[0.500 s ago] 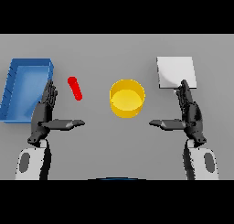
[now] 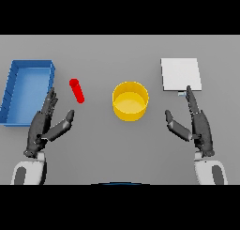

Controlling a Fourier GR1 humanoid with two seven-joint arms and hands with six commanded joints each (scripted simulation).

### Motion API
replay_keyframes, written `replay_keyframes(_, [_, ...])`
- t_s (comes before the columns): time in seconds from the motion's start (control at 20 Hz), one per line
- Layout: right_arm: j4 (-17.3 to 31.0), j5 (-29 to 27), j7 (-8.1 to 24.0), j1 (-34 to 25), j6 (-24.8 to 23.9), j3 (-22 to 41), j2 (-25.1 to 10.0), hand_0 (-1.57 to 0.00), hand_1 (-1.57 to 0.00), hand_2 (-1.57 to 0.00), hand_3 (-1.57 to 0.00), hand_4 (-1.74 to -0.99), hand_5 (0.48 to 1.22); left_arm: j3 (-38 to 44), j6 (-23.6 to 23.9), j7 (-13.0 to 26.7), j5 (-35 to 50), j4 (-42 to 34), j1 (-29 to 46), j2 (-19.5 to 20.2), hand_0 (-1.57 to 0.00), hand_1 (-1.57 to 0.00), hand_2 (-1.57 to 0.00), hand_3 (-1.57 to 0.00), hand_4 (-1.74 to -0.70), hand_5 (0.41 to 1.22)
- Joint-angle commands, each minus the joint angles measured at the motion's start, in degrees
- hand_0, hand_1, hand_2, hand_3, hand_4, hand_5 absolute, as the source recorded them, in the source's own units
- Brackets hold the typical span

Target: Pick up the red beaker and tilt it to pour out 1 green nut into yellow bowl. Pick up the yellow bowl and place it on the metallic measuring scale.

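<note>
The slim red beaker (image 2: 77, 90) is being approached beside the blue bin (image 2: 28, 90), left of the yellow bowl (image 2: 130, 101). Nothing is being held: the left hand (image 2: 44, 126) and right hand (image 2: 197, 123) are spread open. Judged light, rigid and slippery, the beaker is best gripped mid-body.

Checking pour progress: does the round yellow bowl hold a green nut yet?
Apparently empty: the round yellow bowl shows only plain yellow inside, no green.

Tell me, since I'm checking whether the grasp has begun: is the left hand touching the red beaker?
Apart. The head view shows grey table between the open left hand and the slim red beaker.
</note>
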Motion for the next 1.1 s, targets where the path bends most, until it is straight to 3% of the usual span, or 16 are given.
replay_keyframes(0.0, [-1.0,0.9,0.8,0.3,-0.3,0.5,-0.1,0.0,0.0,0.0,0.0,-1.235,0.678,-0.6,0.1,0.8,-0.7,-0.5,0.7,0.0,0.0,0.0,0.0,0.0,-1.22,0.658])
replay_keyframes(0.2, [-1.8,1.0,1.1,0.5,0.3,1.1,0.0,0.0,0.0,0.0,0.0,-1.25,0.681,-1.5,-0.4,3.0,-1.7,-0.8,-0.1,0.5,0.0,0.0,0.0,0.0,-1.24,0.668])
replay_keyframes(0.55, [-2.5,-2.1,-0.1,1.3,2.0,0.8,0.8,0.0,0.0,0.0,0.0,-1.304,0.678,0.0,-0.4,3.0,-2.2,10.5,-9.5,-0.4,0.0,0.0,0.0,0.0,-1.38,0.738])
replay_keyframes(1.05, [-2.0,-2.8,2.3,0.6,1.7,0.0,1.0,0.0,0.0,0.0,0.0,-1.338,0.688,4.8,0.6,0.0,-1.9,29.0,-22.2,-0.8,0.0,0.0,0.0,0.0,-1.33,0.714])
